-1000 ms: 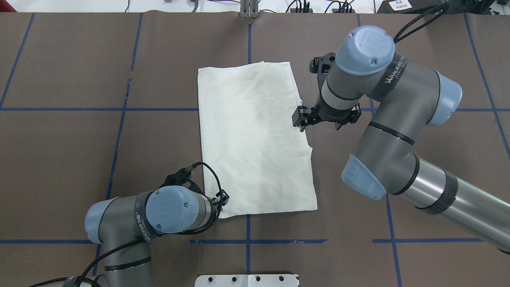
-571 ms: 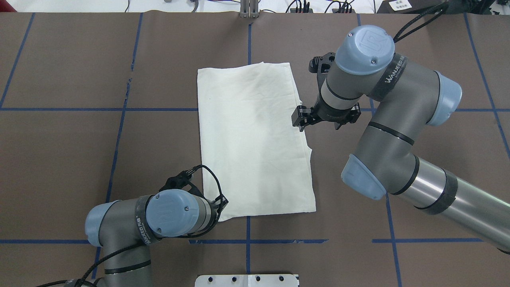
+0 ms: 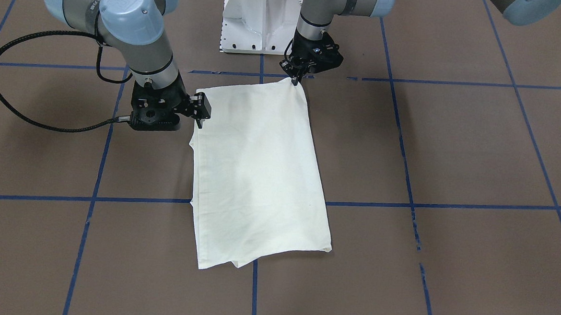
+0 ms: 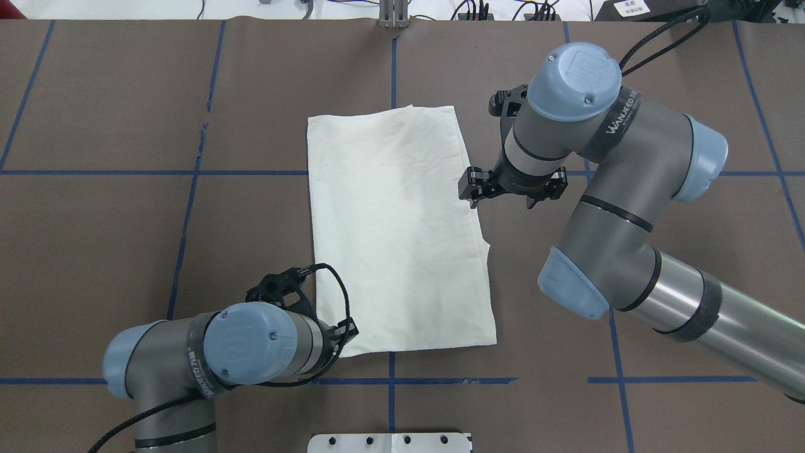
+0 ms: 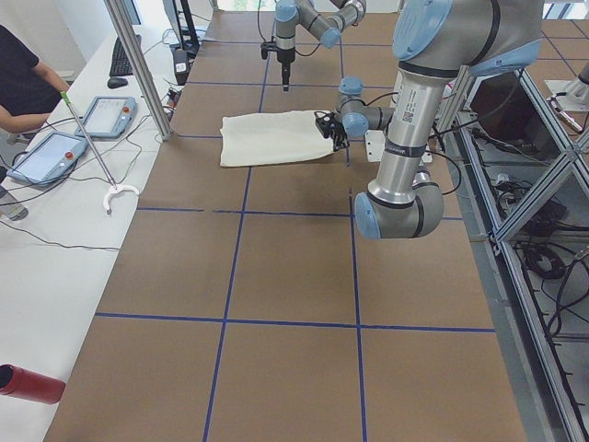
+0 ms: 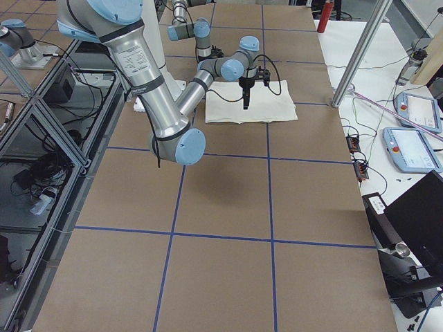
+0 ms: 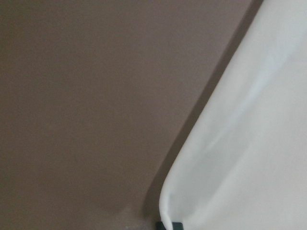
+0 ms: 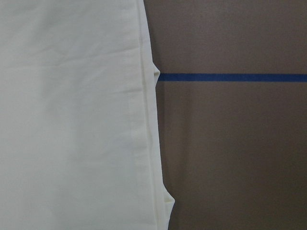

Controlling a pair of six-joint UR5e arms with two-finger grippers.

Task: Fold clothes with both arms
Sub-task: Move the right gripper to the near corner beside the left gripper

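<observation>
Seen from overhead, the cream shirt (image 4: 399, 233) lay folded into a long rectangle, plain side up, near the middle of the brown table (image 4: 126, 239). The left gripper (image 4: 348, 328) sat at the shirt's 7 o'clock corner, its jaws pinched on that corner, which stood slightly lifted. The right gripper (image 4: 471, 195) hung above the shirt's long edge at 2 o'clock, clear of the fabric, its jaws wide apart.
</observation>
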